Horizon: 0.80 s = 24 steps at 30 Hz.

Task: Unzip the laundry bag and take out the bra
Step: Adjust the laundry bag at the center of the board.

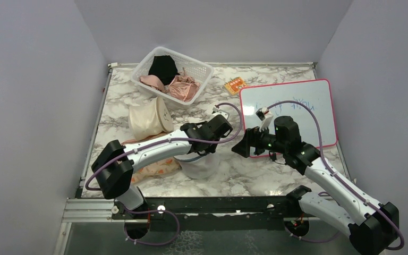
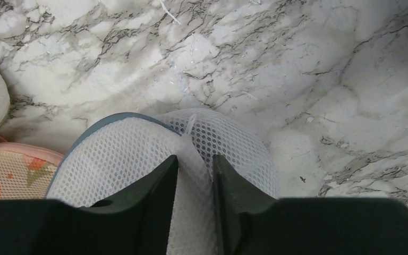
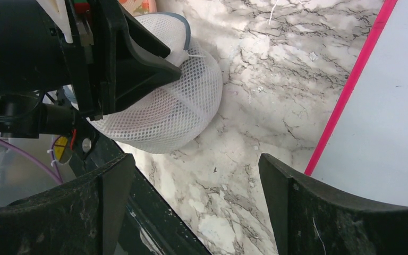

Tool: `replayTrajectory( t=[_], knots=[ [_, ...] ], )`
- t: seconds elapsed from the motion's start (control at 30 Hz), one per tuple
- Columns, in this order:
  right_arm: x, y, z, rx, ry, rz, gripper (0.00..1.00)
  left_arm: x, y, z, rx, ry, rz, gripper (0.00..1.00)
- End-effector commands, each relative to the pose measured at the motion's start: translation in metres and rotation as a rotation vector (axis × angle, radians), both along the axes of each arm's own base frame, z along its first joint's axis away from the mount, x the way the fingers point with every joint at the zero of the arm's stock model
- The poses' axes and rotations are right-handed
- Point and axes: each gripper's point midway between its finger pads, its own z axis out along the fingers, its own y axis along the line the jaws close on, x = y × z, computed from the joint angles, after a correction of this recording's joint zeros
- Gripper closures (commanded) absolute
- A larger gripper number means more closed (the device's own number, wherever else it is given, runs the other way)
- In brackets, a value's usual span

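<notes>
Left claw point(image 2: 195, 164) fills the bottom of its wrist view, jaws nearly together and clamped on a pinch of white mesh at the top of the laundry bag point(image 2: 138, 154). The bag sits on the desk point(image 1: 244, 175) at the near centre, just beside the floral pouch point(image 1: 156, 169) and in front of the cream bag point(image 1: 149, 119). A small white tab point(image 2: 191, 125) sticks up just past the jaws; we cannot tell if it is the zip pull. We see no open gap in the zip and no bra outside the bag except the pink ones in the white basket.

We judge the step as bracing the bag for unzipping, with nothing removed yet. Next move likely calls for the right claw point(image 3: 196, 186) to close in on the zip pull and run it around the lid while the left keeps the mesh taut.

Left arm reaches forward and rightward, low over the desk, with the wrist tipped down onto the bag. Right arm is bent at the elbow, wrist turned left toward the bag, by the near-left corner of the whiteboard point(image 1: 297, 111). Its jaws are wide apart and empty.
</notes>
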Motion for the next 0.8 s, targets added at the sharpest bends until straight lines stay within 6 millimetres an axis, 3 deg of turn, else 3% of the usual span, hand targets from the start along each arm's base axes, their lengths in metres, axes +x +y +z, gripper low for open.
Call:
replayTrajectory(
  t=[0.0,0.1,0.4,0.57,0.7,0.77],
  knots=[
    [0.001,-0.001,0.003,-0.002,-0.024,-0.003,0.14,0.006,0.007,0.013,-0.022,-0.033,-0.005,0.86],
    [0.002,0.002,0.003,0.006,-0.021,0.004,0.14,0.009,0.009,0.025,-0.051,-0.050,-0.029,1.00],
    [0.004,0.007,0.004,0.018,-0.018,0.025,0.14,0.025,0.002,0.066,-0.158,-0.174,-0.144,1.00],
    [0.005,0.017,0.011,0.047,-0.032,0.079,0.14,0.039,-0.013,0.107,-0.256,-0.345,-0.289,1.00],
    [0.002,0.030,0.027,0.114,-0.058,0.152,0.14,0.037,-0.020,0.133,-0.316,-0.483,-0.457,1.00],
    [0.000,0.034,0.034,0.141,-0.077,0.179,0.14,0.028,-0.020,0.135,-0.348,-0.545,-0.542,1.00]
  ],
)
